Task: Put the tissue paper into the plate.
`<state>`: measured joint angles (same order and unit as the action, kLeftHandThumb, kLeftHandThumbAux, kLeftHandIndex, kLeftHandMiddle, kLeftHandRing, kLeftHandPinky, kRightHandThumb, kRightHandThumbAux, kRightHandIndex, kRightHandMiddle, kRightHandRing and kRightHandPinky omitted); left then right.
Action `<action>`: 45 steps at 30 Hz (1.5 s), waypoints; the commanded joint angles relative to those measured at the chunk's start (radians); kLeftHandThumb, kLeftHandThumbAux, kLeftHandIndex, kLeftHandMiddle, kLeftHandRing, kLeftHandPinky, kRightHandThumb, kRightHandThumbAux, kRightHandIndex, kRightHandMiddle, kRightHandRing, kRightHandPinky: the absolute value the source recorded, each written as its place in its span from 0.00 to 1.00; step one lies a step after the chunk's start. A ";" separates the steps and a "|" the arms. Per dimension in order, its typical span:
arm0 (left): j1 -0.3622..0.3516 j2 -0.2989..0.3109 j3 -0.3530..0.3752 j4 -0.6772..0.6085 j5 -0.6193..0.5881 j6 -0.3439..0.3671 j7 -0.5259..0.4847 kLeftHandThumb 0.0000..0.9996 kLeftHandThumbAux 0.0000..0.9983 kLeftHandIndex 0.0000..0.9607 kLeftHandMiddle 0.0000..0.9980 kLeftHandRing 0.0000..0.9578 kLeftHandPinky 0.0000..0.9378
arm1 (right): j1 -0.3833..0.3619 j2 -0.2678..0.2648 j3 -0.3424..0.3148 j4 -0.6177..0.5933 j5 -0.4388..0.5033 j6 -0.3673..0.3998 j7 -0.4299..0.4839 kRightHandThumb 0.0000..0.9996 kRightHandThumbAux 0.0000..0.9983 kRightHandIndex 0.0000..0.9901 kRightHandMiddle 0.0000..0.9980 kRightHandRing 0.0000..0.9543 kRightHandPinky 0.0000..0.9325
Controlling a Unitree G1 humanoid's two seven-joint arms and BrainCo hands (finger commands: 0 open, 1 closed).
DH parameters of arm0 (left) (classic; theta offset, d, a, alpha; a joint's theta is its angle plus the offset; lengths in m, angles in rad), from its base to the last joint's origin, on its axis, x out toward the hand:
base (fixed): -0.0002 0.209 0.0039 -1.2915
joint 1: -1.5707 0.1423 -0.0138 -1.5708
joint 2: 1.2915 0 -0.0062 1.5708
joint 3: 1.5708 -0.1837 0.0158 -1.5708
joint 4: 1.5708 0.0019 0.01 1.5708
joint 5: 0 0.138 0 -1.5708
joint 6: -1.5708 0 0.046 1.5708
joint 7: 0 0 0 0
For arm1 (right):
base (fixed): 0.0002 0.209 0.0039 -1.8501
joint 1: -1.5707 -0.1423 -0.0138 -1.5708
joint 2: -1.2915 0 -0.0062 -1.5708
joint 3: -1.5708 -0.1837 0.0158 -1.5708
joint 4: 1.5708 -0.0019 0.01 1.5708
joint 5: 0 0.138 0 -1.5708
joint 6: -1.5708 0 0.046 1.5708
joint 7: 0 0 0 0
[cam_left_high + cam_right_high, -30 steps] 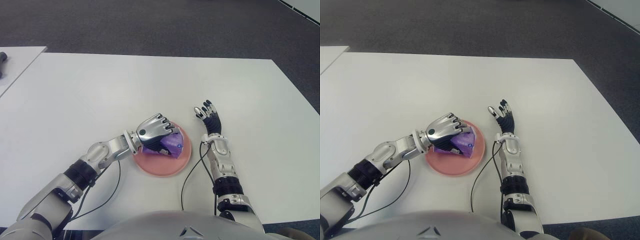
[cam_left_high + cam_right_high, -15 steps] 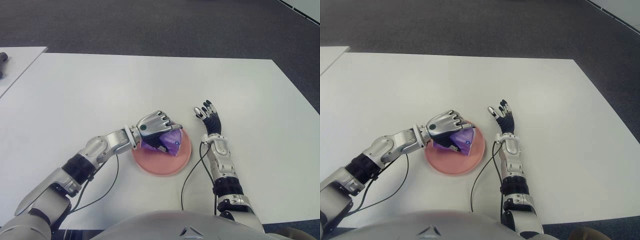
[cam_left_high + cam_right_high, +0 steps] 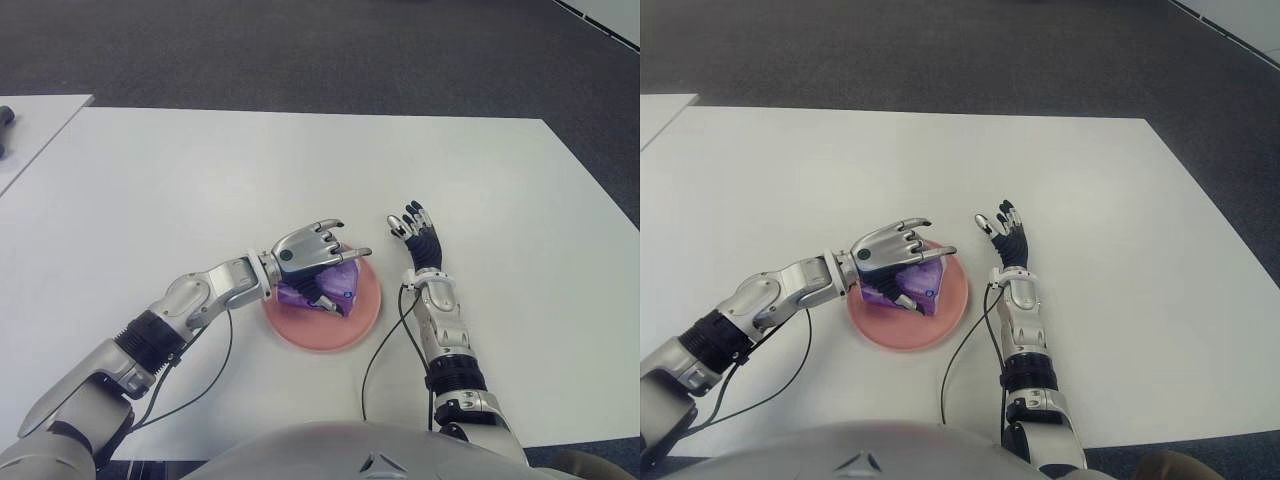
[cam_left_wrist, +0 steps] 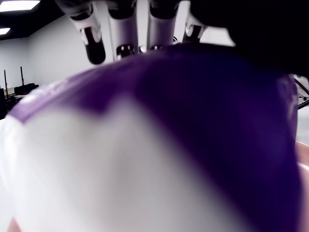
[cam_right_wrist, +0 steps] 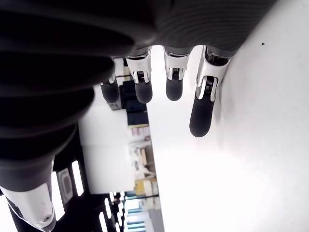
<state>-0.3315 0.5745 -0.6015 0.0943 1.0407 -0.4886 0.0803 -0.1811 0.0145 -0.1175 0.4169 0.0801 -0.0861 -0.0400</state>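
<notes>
A purple tissue pack [image 3: 332, 293] lies in the pink plate [image 3: 330, 338], which sits on the white table [image 3: 200, 190] near its front middle. My left hand [image 3: 333, 258] hovers right over the pack with its outer two fingers stretched out and the middle two still bent down. The thumb stays low beside the pack. The left wrist view is filled by the purple and white pack [image 4: 169, 145], and the fingers [image 4: 120, 29] show above it. Just right of the plate, my right hand [image 3: 417, 233] stands with fingers [image 5: 203, 106] extended and nothing in them.
A second white table [image 3: 35, 125] stands at the far left with a dark object [image 3: 5, 115] on it. Black cables [image 3: 385, 350] run along both forearms near the plate. Dark carpet lies beyond the table's far edge.
My left hand's outer two fingers have uncurled from around the tissue pack and now spread above it. The pack has settled lower in the plate. The right hand has not moved.
</notes>
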 commanded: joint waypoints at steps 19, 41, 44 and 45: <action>0.058 0.029 -0.004 0.044 -0.054 -0.011 -0.073 0.00 0.27 0.00 0.00 0.00 0.00 | 0.048 0.008 -0.002 0.047 0.001 0.051 -0.007 0.20 0.66 0.00 0.00 0.00 0.01; 0.064 -0.014 0.198 -0.056 -0.358 0.009 -0.155 0.00 0.34 0.00 0.00 0.00 0.00 | 0.043 0.012 0.000 0.054 -0.001 0.050 -0.011 0.20 0.66 0.00 0.00 0.00 0.01; 0.093 -0.075 0.232 -0.043 -0.442 0.015 -0.130 0.00 0.35 0.00 0.00 0.00 0.00 | 0.041 0.012 0.000 0.057 -0.001 0.049 -0.011 0.20 0.66 0.00 0.00 0.00 0.01; 0.102 -0.095 0.245 -0.040 -0.479 0.015 -0.125 0.00 0.35 0.00 0.00 0.00 0.00 | 0.040 0.012 0.000 0.058 -0.001 0.049 -0.012 0.20 0.66 0.00 0.00 0.00 0.01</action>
<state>-0.2785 0.5379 -0.3797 0.0404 0.6406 -0.4826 -0.0624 -0.1888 0.0173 -0.1158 0.4198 0.0797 -0.0862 -0.0430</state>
